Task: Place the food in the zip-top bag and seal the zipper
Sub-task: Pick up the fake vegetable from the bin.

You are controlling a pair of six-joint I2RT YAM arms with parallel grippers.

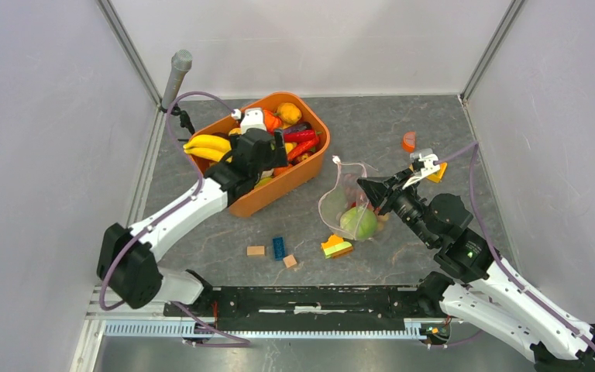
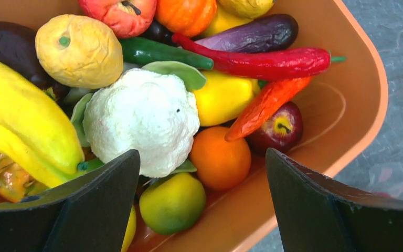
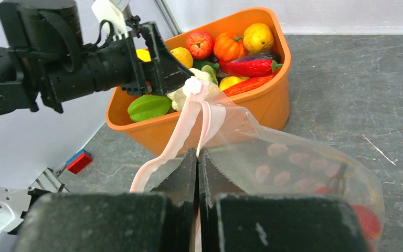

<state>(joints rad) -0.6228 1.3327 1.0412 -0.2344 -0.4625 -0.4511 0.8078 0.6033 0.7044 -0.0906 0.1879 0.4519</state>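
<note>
**Right fingers pinch the bag's zipper; left fingers stand wide over the tub**

Nearest the arm bases, on the near side of both sets of fingers, loose building blocks lie on the grey table point(image 1: 403, 116): two tan blocks point(image 1: 256, 250), a blue block point(image 1: 279, 247) and a stacked yellow, green and orange block point(image 1: 336, 246).

The right gripper point(image 3: 197, 157) is clenched tight, its two black fingers point(image 3: 178, 184) pressed together on the zipper point(image 3: 176, 142). The pale pink strip rises out from between them to the white slider tab point(image 3: 191, 86) just beyond the fingertips. The zip-top bag point(image 3: 299, 157) billows to the right of these fingers, clear and crinkled, and rests on the table. In the top view a green cabbage point(image 1: 358, 222) sits in the bag's near end, just below the fingertips, and the wrist view shows something red point(image 3: 364, 220) low in the bag.

Beyond the slider stands the orange tub point(image 3: 225, 121), touching or nearly touching the bag's mouth.

The left gripper point(image 2: 202, 157) hovers over the tub with its fingers point(image 2: 99, 205) released and spread wide, grasping nothing. Between them, below the tips, lie an orange point(image 2: 219, 160) and a lime point(image 2: 172, 203). A white cauliflower point(image 2: 141, 118) lies just ahead of the left finger, with bananas point(image 2: 26, 121) to its outer side. Ahead of the right finger are a red apple point(image 2: 280, 128) and an orange pepper point(image 2: 265, 105). Farther on lie a red chilli point(image 2: 262, 62) and an aubergine point(image 2: 252, 34).

Beyond the right fingers, an orange half-disc point(image 1: 409, 141) lies on the table.
</note>
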